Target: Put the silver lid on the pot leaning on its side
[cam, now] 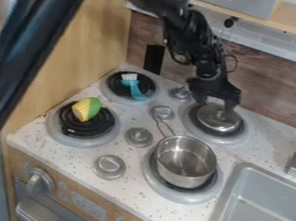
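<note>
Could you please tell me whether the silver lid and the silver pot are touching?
Apart: in the camera view, the lid is behind the pot, with part of the back burner's grey rim showing between them.

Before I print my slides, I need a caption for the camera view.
Gripper at the silver lid on a back burner, the uncovered pot in front.

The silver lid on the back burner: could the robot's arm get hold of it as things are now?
Probably yes. The end effector hangs just above the lid, and nothing seems to lie between them. The pot sits on a nearer burner, out of the way.
</note>
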Tool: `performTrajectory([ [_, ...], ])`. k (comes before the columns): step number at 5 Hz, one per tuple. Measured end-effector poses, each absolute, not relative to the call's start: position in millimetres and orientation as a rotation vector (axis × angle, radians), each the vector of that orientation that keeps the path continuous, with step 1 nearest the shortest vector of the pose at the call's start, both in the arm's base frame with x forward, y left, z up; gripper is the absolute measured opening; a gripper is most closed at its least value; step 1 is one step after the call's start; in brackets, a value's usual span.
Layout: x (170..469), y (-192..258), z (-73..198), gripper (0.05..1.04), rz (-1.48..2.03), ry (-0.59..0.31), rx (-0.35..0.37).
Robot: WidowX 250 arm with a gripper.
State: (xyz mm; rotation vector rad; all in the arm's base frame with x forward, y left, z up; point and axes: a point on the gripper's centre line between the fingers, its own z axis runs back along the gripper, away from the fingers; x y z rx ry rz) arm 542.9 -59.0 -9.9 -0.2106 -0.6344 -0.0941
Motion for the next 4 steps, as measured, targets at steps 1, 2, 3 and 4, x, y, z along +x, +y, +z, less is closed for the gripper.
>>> performTrajectory([
  [1, 549.2, -57.9, -15.1, 0.999, -0.084, -0.629, -0.199],
  [2, 555.2, -61.3, -21.4, 0.999, -0.081, -0.626, -0.196],
  [3, 562.6, -75.9, -25.2, 0.999, -0.104, -0.630, -0.201],
  [4, 567.3, -76.1, -24.9, 0.938, -0.103, -0.628, -0.200],
])
